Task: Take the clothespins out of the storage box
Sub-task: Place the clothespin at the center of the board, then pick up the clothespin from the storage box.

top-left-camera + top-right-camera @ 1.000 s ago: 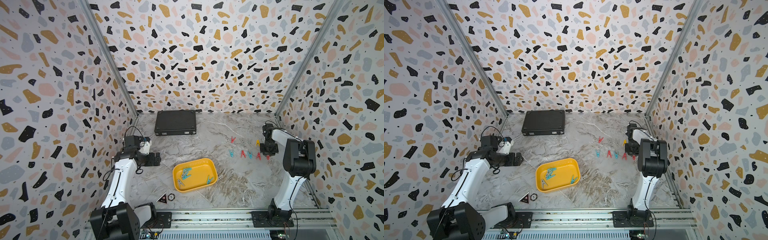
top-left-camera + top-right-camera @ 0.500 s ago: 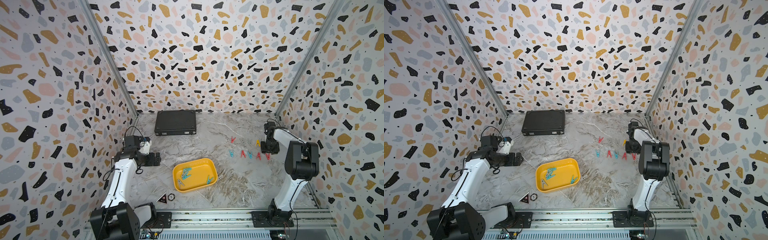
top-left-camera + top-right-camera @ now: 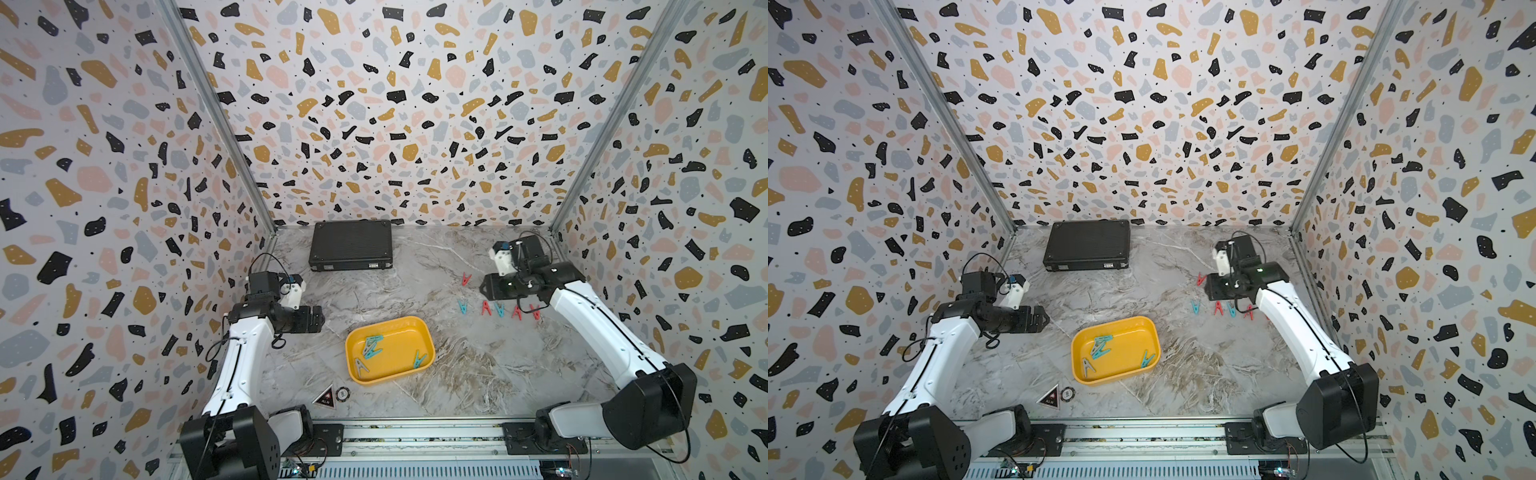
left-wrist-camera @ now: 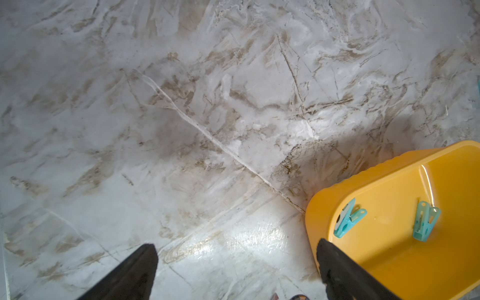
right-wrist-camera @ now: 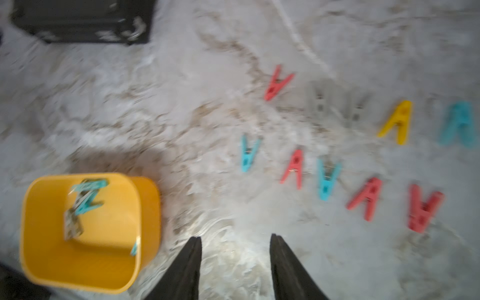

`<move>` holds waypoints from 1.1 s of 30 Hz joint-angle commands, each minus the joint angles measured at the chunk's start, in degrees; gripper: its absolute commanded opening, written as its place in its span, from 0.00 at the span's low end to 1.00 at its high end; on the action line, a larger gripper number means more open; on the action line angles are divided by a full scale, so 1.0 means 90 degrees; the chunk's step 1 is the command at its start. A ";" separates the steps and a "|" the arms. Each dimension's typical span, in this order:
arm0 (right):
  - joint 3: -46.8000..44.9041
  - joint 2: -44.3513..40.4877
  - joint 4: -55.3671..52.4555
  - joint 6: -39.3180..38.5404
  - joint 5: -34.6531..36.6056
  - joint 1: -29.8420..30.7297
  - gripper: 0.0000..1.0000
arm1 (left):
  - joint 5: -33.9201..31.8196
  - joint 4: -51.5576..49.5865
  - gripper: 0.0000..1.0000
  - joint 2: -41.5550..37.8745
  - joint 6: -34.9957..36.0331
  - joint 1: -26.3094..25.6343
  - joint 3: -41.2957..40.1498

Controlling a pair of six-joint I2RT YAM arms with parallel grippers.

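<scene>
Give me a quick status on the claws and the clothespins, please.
Left claw open, empty, near the shallow yellow plastic tray. Right claw open, empty. Several teal and grey plastic clothespins in the tray. Black flat case far back, nothing blocking.

Marble tbl [image 3: 478, 374] w/ storage box [image 3: 395, 353], blk case [image 3: 351, 245], loose clothespins [image 3: 485, 308] (two rows).

Robot lab booth, terrazzo-print walls [image 3: 374, 104]
</scene>
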 commanded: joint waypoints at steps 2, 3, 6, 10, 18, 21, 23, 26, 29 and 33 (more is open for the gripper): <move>0.0063 0.0199 -0.0005 -0.0116 -0.0583 0.1250 0.45 | 0.0271 -0.0093 1.00 -0.0024 0.0144 0.0038 0.0140; 0.0134 0.0328 0.0049 -0.0191 -0.0656 0.1569 0.45 | 0.0247 -0.0081 1.00 -0.0028 0.0134 0.0040 0.0139; 0.0538 0.0965 -0.0036 -0.0716 -0.0719 0.2383 0.44 | 0.0138 -0.0008 1.00 -0.0046 0.0098 0.0041 0.0104; 0.1157 0.1953 -0.0153 -0.1321 -0.0560 0.3077 0.41 | -0.0099 0.0089 1.00 -0.0038 0.0062 0.0037 0.0043; 0.2054 0.3383 0.0008 -0.2216 -0.0774 0.3690 0.38 | -0.0401 0.0185 1.00 0.0245 0.0012 0.0053 0.0022; 0.2405 0.3761 -0.0067 -0.2395 -0.0736 0.3754 0.38 | -0.0577 0.0180 1.00 0.0392 -0.0017 0.0052 0.0042; 0.2661 0.3988 -0.0178 -0.2451 -0.0734 0.3788 0.38 | -0.0651 0.0188 1.00 0.0464 -0.0033 0.0053 0.0052; 0.2855 0.4283 -0.0163 -0.2580 -0.0780 0.3805 0.37 | -0.0702 0.0191 1.00 0.0540 -0.0051 0.0063 0.0069; 0.3156 0.4607 -0.0358 -0.2759 -0.0731 0.3836 0.36 | -0.0762 0.0179 1.00 0.0549 -0.0056 0.0071 0.0077; 0.3487 0.4913 -0.0576 -0.2947 -0.0764 0.3887 0.36 | -0.0738 0.0187 1.00 0.0511 -0.0071 0.0072 0.0082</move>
